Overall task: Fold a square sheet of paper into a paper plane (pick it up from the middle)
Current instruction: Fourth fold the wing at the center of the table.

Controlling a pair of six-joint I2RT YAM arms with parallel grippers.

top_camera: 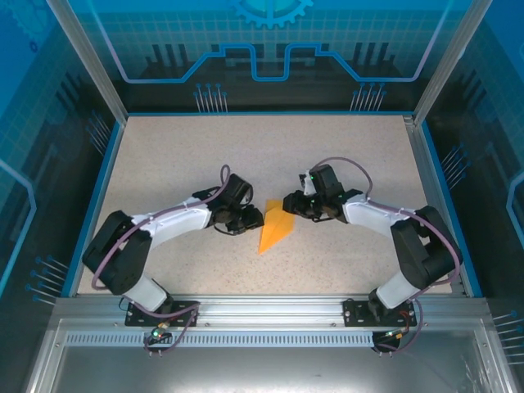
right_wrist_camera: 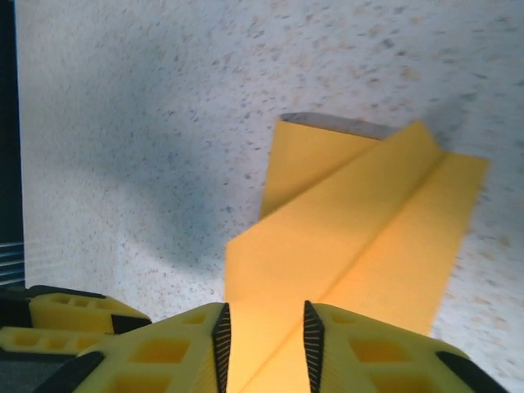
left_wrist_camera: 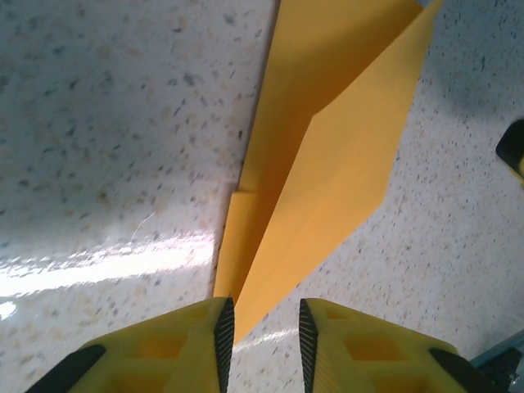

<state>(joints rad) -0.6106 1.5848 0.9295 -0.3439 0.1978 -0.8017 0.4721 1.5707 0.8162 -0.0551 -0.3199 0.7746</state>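
Observation:
The orange paper plane [top_camera: 274, 228] lies flat on the speckled table, a slim folded wedge with its point toward the near edge. My left gripper [top_camera: 252, 219] sits at its left side. In the left wrist view the yellow jaws [left_wrist_camera: 262, 332] stand apart, and the narrow end of the plane [left_wrist_camera: 327, 164] reaches just inside the gap beside the left pad. My right gripper [top_camera: 291, 203] is at the plane's far right end. In the right wrist view its jaws [right_wrist_camera: 266, 332] are open, with the creased paper [right_wrist_camera: 368, 237] lying under the gap.
A blue rim [top_camera: 92, 196] and dark, patterned panels wall in the speckled table [top_camera: 205, 155]. The aluminium rail [top_camera: 262, 307] with both arm bases runs along the near edge. The left wrist view catches a bit of the right gripper [left_wrist_camera: 514, 151] at its right edge.

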